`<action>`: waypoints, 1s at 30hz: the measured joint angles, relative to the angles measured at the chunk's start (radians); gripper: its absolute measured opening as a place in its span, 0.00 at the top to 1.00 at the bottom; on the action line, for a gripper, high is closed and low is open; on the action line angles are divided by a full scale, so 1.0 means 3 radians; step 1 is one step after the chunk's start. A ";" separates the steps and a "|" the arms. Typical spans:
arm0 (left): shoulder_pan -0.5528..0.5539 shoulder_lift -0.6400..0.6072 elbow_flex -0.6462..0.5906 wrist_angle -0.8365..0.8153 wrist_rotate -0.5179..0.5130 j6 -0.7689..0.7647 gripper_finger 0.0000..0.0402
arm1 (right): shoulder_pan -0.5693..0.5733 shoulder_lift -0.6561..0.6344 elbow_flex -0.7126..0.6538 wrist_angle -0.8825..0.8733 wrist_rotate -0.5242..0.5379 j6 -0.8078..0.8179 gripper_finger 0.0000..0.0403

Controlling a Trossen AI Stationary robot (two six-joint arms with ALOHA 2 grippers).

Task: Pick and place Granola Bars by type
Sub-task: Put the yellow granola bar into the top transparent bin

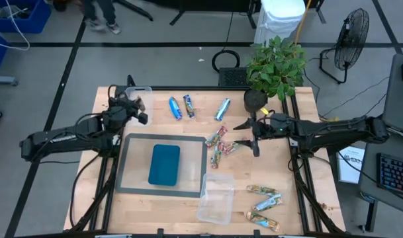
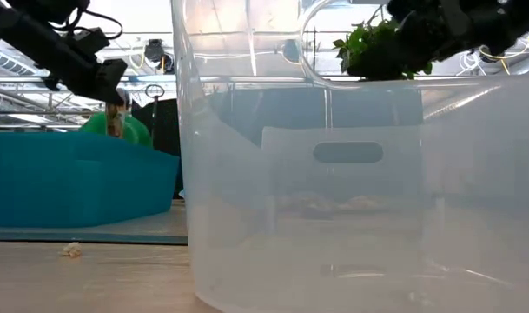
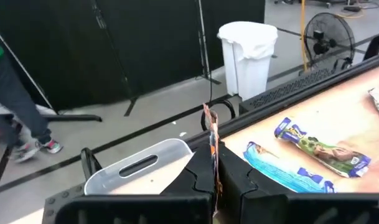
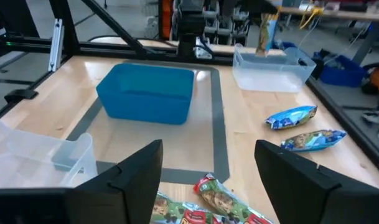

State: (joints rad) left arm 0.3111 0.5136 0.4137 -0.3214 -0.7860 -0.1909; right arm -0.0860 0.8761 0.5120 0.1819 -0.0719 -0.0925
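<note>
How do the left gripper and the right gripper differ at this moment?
The left gripper is shut on a bar above the clear tub at the table's far left; the right gripper is open and empty. The left gripper is away from the loose bars; the right gripper hovers beside the red-green bars. Both are dark, two-fingered.

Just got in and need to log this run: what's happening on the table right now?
Two arms are sorting wrapped granola bars by type. The left gripper is shut on a bar, holding it above the clear tub at the table's far left corner. The right gripper is open and empty, hovering over the cluster of red-green bars at mid-table. Three blue bars lie at the far edge, tan-and-teal bars near the right front corner. The blue tray and second clear tub look empty.
</note>
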 joint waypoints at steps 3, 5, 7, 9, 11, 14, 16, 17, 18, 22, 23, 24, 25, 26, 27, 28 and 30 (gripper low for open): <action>0.0052 -0.0039 0.0000 -0.0006 -0.0002 0.0020 1.00 | -0.0042 -0.0251 -0.0277 0.0225 0.0112 -0.0008 0.42; 0.0101 -0.0072 0.0001 -0.0038 -0.0001 0.0034 1.00 | -0.0090 -0.0436 -0.0490 0.0390 0.0220 -0.0014 0.43; 0.0159 -0.0096 0.0001 -0.0108 -0.0006 0.0026 0.99 | -0.0150 -0.0610 -0.0699 0.0522 0.0253 -0.0007 0.44; 0.0214 -0.0122 0.0003 -0.0202 -0.0001 0.0003 1.00 | -0.0202 -0.0761 -0.0873 0.0685 0.0240 0.0018 0.45; 0.0261 -0.0127 0.0003 -0.0273 0.0001 -0.0037 1.00 | -0.0223 -0.0914 -0.1028 0.0842 0.0236 0.0028 0.45; 0.0307 -0.0128 0.0004 -0.0384 0.0008 -0.0088 1.00 | -0.0240 -0.1118 -0.1194 0.0953 0.0235 0.0024 0.45; 0.0331 -0.0127 0.0004 -0.0412 0.0040 -0.0108 1.00 | -0.0242 -0.1225 -0.1265 0.0982 0.0237 0.0024 0.45; 0.0345 -0.0127 0.0004 -0.0417 0.0066 -0.0108 1.00 | -0.0242 -0.1278 -0.1295 0.0987 0.0237 0.0023 0.45; 0.0360 -0.0128 0.0004 -0.0420 0.0090 -0.0109 1.00 | -0.0242 -0.1325 -0.1321 0.0979 0.0244 0.0023 0.45; 0.0445 -0.0127 0.0004 -0.0582 0.0125 -0.0251 1.00 | -0.0242 -0.1445 -0.1383 0.1001 0.0320 0.0055 0.45; 0.0478 -0.0127 0.0004 -0.0654 0.0124 -0.0317 1.00 | -0.0242 -0.1461 -0.1393 0.1002 0.0336 0.0073 0.45; 0.0516 -0.0127 0.0004 -0.0737 0.0125 -0.0392 1.00 | -0.0243 -0.1472 -0.1402 0.1006 0.0341 0.0079 0.45; 0.0554 -0.0127 0.0004 -0.0818 0.0125 -0.0465 1.00 | -0.0243 -0.1479 -0.1410 0.1002 0.0340 0.0081 0.45; 0.0591 -0.0123 0.0004 -0.0869 0.0125 -0.0548 1.00 | -0.0243 -0.1481 -0.1414 0.1002 0.0340 0.0085 0.45; 0.0624 -0.0119 0.0004 -0.0876 0.0127 -0.0616 0.99 | -0.0242 -0.1481 -0.1417 0.1003 0.0338 0.0093 0.45; 0.0657 -0.0121 0.0004 -0.0874 0.0151 -0.0640 0.99 | -0.0242 -0.1481 -0.1417 0.1000 0.0339 0.0093 0.45; 0.0708 -0.0121 0.0004 -0.0870 0.0231 -0.0654 0.98 | -0.0242 -0.1480 -0.1417 0.1003 0.0338 0.0093 0.45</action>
State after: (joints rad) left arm 0.5235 0.4773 0.4149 -0.5823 -0.7166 -0.3872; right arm -0.1585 0.4320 0.0868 0.4828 0.0296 -0.0646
